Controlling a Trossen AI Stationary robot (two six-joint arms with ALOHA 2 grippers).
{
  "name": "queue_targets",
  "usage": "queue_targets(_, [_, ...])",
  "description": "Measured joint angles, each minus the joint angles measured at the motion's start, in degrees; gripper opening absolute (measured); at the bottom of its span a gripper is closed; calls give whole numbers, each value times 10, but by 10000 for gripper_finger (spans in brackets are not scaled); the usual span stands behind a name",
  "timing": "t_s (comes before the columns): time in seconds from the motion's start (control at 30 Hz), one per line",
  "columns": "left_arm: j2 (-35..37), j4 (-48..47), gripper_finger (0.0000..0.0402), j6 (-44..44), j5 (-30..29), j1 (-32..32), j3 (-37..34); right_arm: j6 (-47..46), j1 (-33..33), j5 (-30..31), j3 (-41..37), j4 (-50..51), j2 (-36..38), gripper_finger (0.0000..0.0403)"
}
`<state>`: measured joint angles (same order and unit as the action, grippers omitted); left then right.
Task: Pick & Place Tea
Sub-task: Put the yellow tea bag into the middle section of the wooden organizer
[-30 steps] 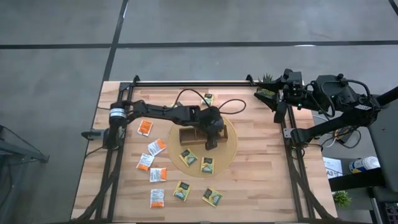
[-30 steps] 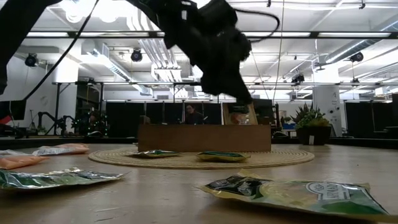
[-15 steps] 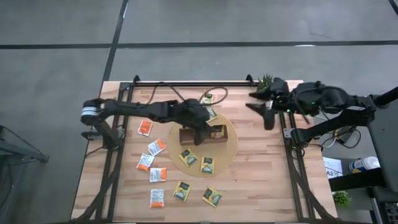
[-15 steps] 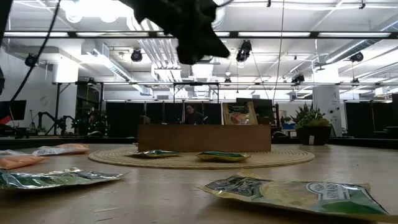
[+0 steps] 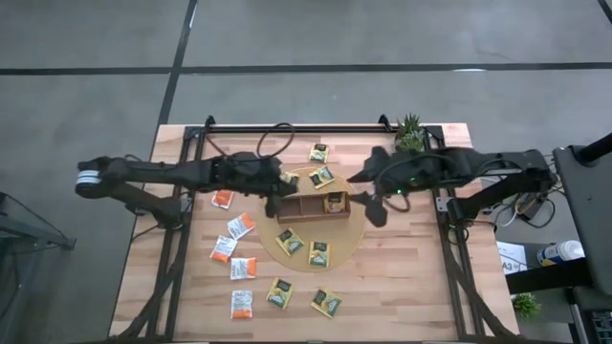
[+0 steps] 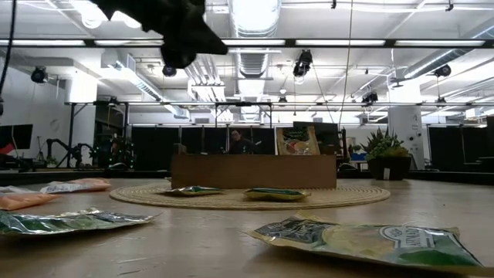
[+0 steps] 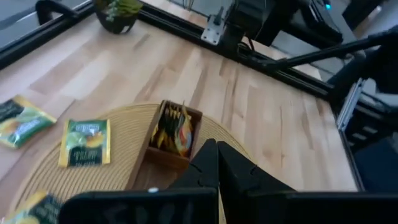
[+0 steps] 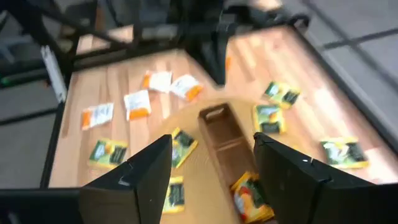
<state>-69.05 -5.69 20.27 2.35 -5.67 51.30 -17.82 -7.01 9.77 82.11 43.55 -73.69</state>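
Note:
The brown three-compartment tray stands on a round woven mat. Tea sachets stand in its right compartment, also seen in the left wrist view and the right wrist view. More tea lies flat: green sachets on the mat and the table, orange ones to the left. My left gripper hangs shut and empty above the tray's left end. My right gripper hovers open above the mat's right side, its fingers apart, with nothing between them.
A small potted plant stands at the far right of the table. Black frame rails run along the far edge and both sides. Several loose sachets lie near the front edge; one fills the low view's foreground.
My left gripper has drawn back from over the tray toward the table's left edge and risen, staying shut. My right gripper has come from the far right corner toward the tray and sunk, tipping downward. The sachets stay in the tray's right compartment.

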Motion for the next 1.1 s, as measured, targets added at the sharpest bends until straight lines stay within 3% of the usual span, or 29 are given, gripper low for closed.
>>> queue_targets(0.3, [70,12,28,52,-9,0,-62,-7,-6,-80,0,-3,-73,224])
queue_targets(0.67, [78,4,103,51,18,0,-66,-5,-49,-86,0,-1,-147,224])
queue_targets(1.1, [80,5,108,35,44,0,-66,-53,-89,-113,39,12,-238,237])
